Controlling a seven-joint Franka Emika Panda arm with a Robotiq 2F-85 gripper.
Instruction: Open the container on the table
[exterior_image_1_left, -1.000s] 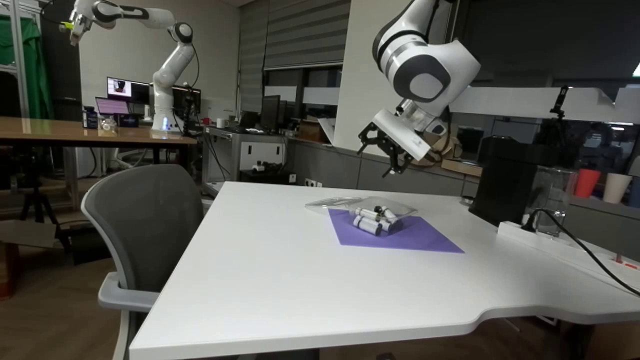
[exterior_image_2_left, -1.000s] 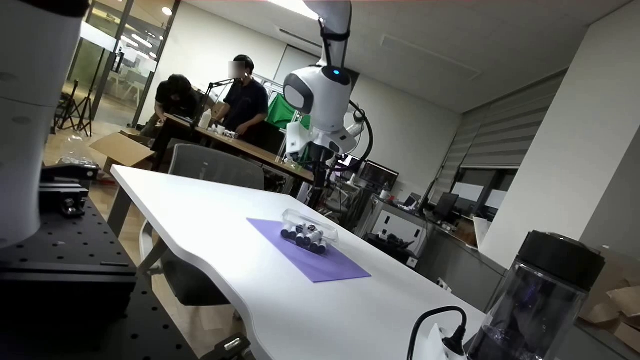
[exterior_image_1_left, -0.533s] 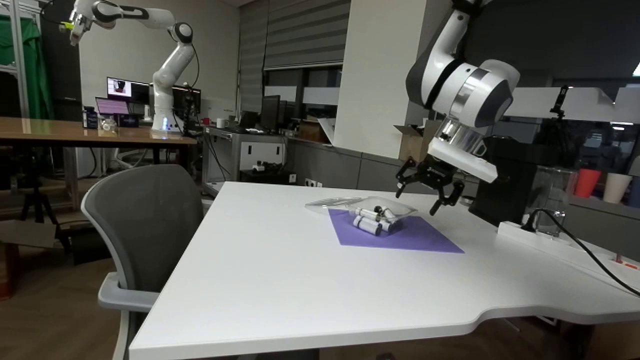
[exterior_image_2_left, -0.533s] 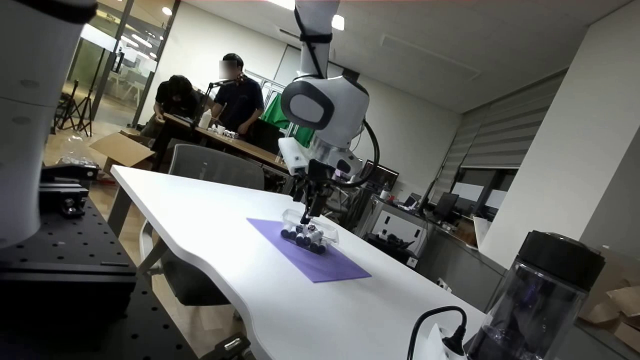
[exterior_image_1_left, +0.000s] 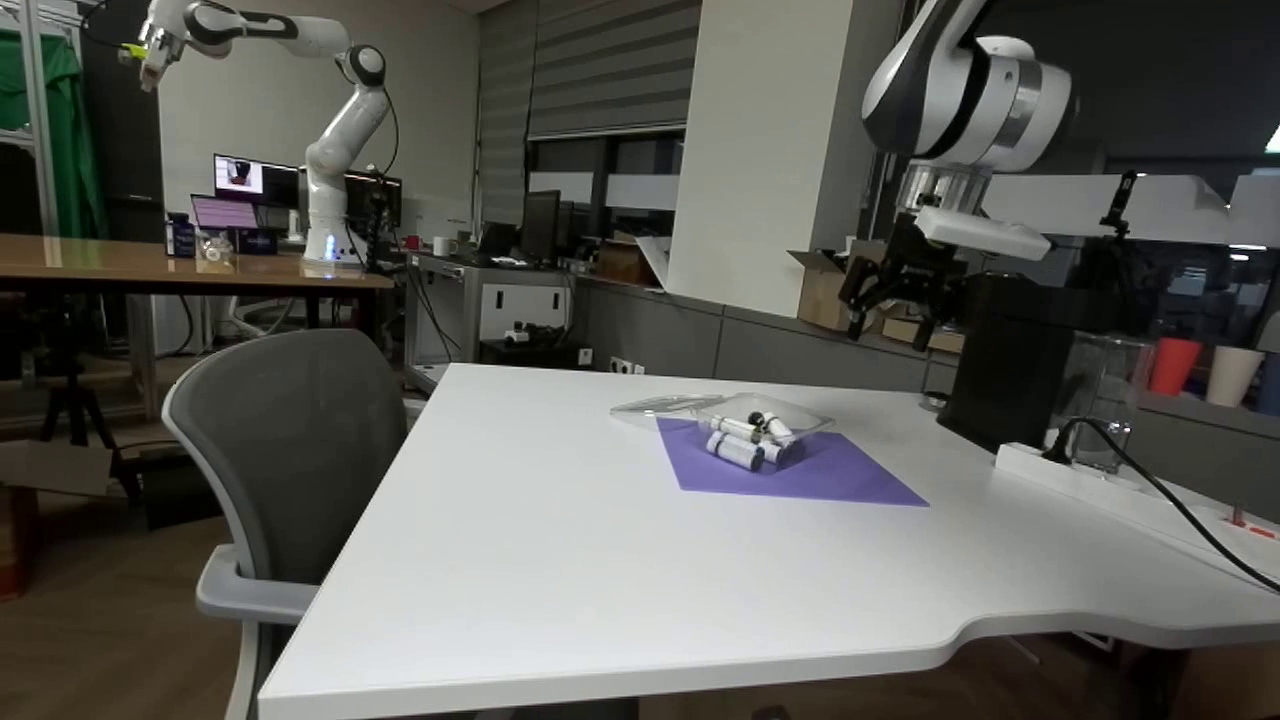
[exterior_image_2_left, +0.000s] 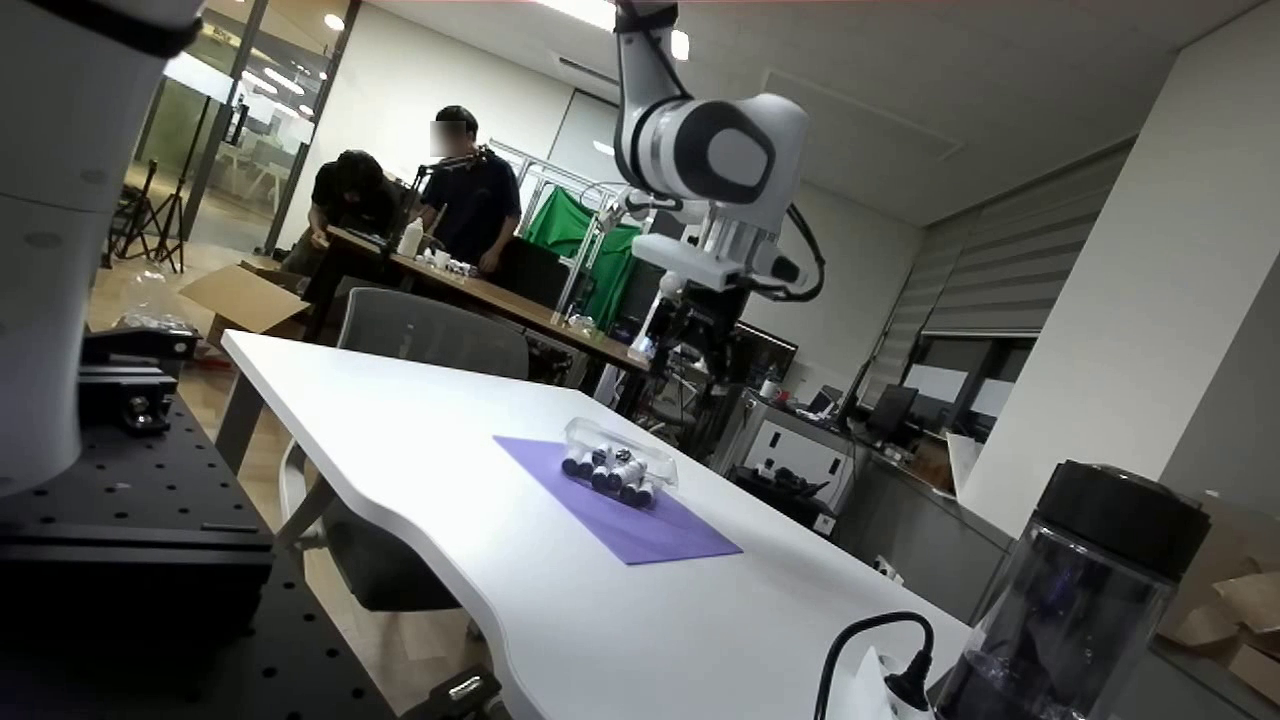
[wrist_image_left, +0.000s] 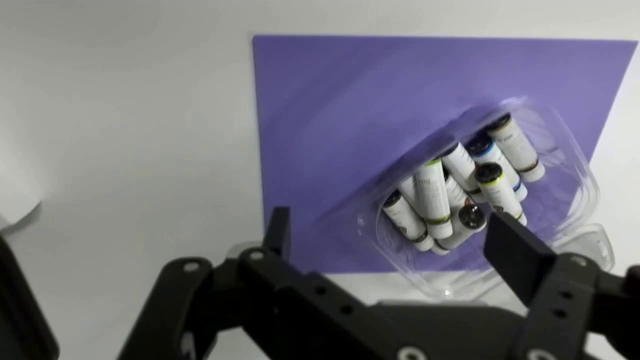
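Note:
The container (exterior_image_1_left: 808, 424) is a clear plastic box on a purple sheet (exterior_image_1_left: 850, 482). Its clear lid (exterior_image_1_left: 665, 405) lies folded open beside it on the table. Several white tubes with dark ends (wrist_image_left: 432, 195) lie inside the container (wrist_image_left: 565, 165). The container (exterior_image_2_left: 657, 463) also shows in an exterior view. My gripper (exterior_image_1_left: 888, 333) is open and empty, well above the table and apart from the container. In the wrist view, the gripper's (wrist_image_left: 387, 230) right finger overlaps part of the container's near edge and the lid.
The white table (exterior_image_1_left: 560, 560) has a black appliance (exterior_image_1_left: 1010, 360) with a clear tank (exterior_image_1_left: 1100, 390) at its far side. A white power strip (exterior_image_1_left: 1110, 490) with a black cable lies along that edge. A grey chair (exterior_image_1_left: 290, 460) stands at the table's other side.
In an exterior view my gripper first came down and to the right, then rose and moved further right. It stays open. The container, lid and tubes have not moved.

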